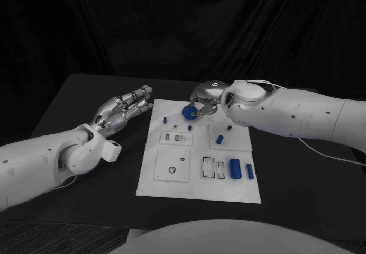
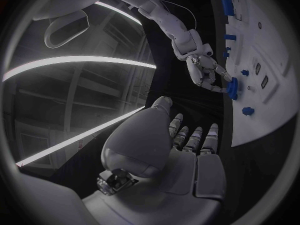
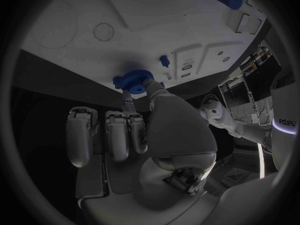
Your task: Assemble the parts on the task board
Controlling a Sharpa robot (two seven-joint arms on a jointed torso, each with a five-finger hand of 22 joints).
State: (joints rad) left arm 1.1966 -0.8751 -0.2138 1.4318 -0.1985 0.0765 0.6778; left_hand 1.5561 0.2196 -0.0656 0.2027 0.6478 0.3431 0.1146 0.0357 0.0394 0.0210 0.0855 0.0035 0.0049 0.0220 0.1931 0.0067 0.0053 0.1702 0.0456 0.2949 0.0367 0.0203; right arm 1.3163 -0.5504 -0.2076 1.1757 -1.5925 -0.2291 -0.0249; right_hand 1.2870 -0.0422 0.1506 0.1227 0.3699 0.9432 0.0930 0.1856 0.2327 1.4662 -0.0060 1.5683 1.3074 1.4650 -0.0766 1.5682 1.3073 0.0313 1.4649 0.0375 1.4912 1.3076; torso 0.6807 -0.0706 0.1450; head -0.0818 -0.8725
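- Black table [image 1: 91, 95] carries one white board [image 1: 200, 159] in its middle, long side running away from the robot.
- White arms, two: the right hand [image 1: 204, 100] hangs over the board's far edge; the left hand [image 1: 122, 109] hovers off the board's left edge, fingers straight and loosely apart, holding nothing.
- Blue gear [image 1: 189, 112], one, is pinched at the right hand's fingertips [image 3: 150, 85], its flat face seemingly turned toward the board, right at the far edge. Whatever seat it goes to lies nearer the robot, so the right hand is far better placed.
- Loose blue pieces on the board: I count about six, two cylinders [image 1: 236, 169] by the near right corner and small pegs [image 1: 219, 139] mid-board.
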